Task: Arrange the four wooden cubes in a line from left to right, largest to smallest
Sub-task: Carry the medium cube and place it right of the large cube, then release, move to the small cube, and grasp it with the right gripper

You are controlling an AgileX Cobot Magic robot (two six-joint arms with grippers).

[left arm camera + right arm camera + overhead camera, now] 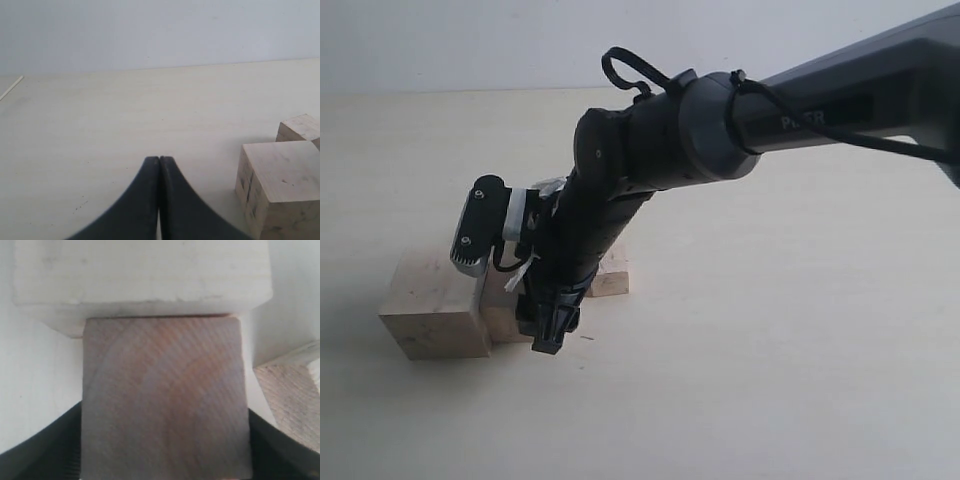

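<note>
Right arm [720, 120] nearest, right hand [552, 325] letting go of second cube [165, 400], seated flush at 3 o'clock of biggest cube [432, 305] so the row runs large-to-small; left hand [159, 200] closed, empty, parked clear.

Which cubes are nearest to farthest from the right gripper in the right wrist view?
1. Middle cube, between the fingers of the right gripper.
2. Side cube, just beside one finger.
3. Big cube, beyond the middle cube, touching it.
</note>
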